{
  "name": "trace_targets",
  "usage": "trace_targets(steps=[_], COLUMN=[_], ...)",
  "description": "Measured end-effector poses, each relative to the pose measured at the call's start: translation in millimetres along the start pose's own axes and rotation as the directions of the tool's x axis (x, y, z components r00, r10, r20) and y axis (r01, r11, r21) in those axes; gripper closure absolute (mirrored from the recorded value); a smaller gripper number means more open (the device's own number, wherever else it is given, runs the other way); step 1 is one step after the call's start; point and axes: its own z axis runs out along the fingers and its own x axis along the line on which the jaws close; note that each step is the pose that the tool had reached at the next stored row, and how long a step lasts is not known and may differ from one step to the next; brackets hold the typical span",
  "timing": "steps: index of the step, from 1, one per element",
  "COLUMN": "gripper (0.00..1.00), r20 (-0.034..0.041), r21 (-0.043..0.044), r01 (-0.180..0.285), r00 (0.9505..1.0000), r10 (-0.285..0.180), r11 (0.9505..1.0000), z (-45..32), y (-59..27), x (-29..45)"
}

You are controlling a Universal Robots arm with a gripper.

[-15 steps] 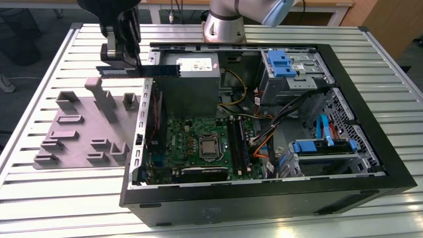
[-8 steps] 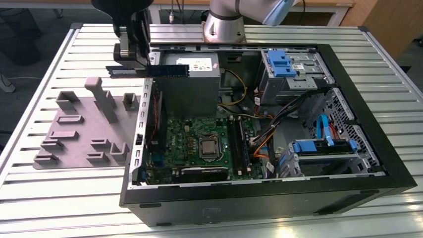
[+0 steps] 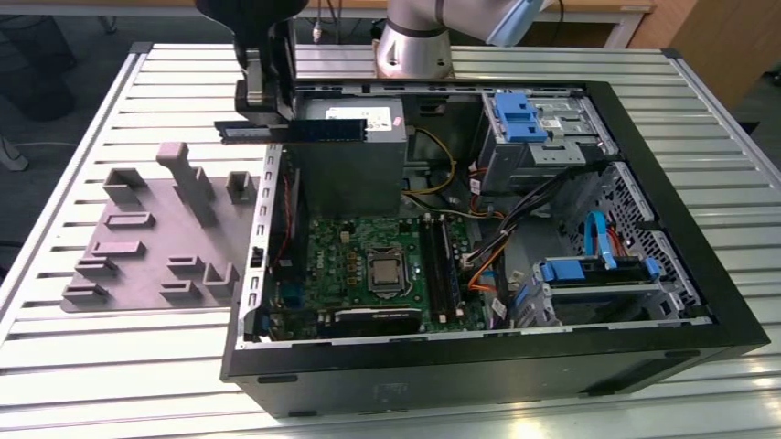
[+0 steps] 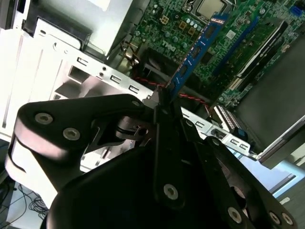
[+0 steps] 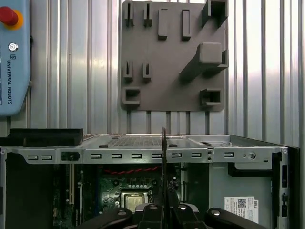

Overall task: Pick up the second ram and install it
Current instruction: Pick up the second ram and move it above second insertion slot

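Observation:
The second ram (image 3: 320, 131) is a thin dark stick with a blue face, held level above the back left corner of the open computer case (image 3: 683, 229). My gripper (image 3: 271, 123) is shut on it near its middle. In the second wrist view the black fingers (image 4: 159, 119) pinch the ram (image 4: 195, 52), which points out over the green motherboard (image 4: 238, 43). The first wrist view has the ram (image 5: 163, 157) edge-on as a thin line rising from the gripper (image 5: 164, 207). The motherboard (image 3: 360, 265) with its silver processor (image 3: 386, 272) and long memory slots (image 3: 436, 265) lies well below.
A grey fixture plate (image 3: 146, 247) with upright blocks lies on the slatted table at the exterior view's left of the case. The grey power supply (image 3: 347, 160), loose cables (image 3: 488, 229) and blue drive brackets (image 3: 518, 114) crowd the case. A teach pendant (image 5: 14, 62) lies beyond the plate.

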Motion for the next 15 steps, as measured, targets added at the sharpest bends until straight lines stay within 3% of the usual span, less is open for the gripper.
trace_targets(steps=[15], gripper=[0.86], r20=[0.0], r21=[0.0], r01=[0.0], r00=[1.0], r10=[0.0], r11=[1.0], z=[-0.1], y=[-27.4], x=[-0.5])
